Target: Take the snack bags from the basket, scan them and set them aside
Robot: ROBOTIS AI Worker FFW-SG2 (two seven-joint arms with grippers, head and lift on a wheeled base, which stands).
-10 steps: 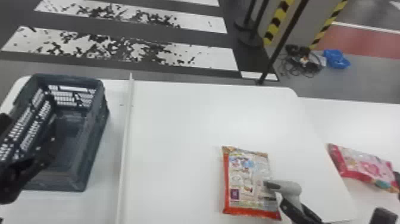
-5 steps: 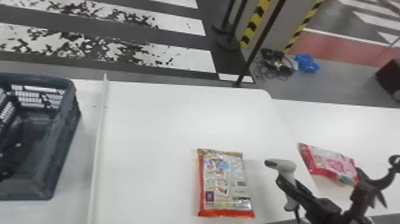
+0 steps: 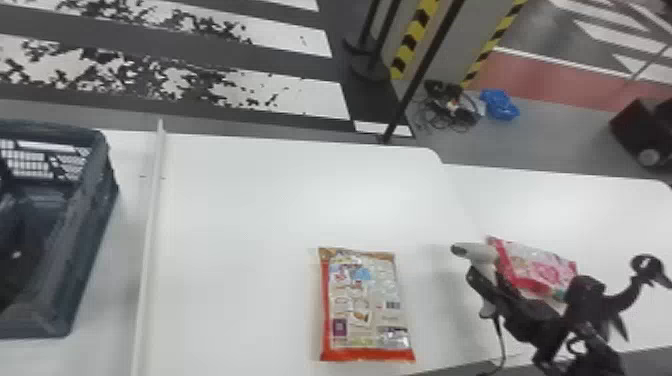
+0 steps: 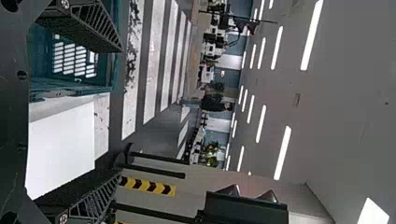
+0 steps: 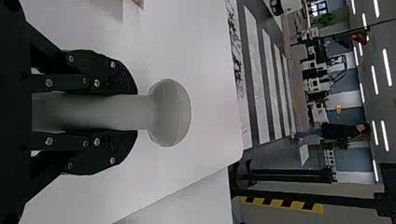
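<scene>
In our right gripper (image 5: 136, 112) we are grasping the scanner (image 5: 169, 113); the snack bag (image 3: 367, 285) is lying to that gripper's left, barcode (image 3: 392, 305) up, perhaps already scanned. Our left gripper (image 4: 120, 111) is spreading wide; we should be pinching the bag's edge gently, scanner clear.

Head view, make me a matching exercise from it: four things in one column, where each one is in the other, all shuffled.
Things
1. Basket
2. Scanner
3. Red-edged snack bag with a barcode facing up
4. Pink snack bag

Places
A. Lying on the right, partly behind the right arm
B. Left of the thin white strip
C. Held between the right gripper's fingers
D. Lying on the white surface, between the strip and the scanner

Pairs: 1-B, 2-C, 3-D, 4-A
</scene>
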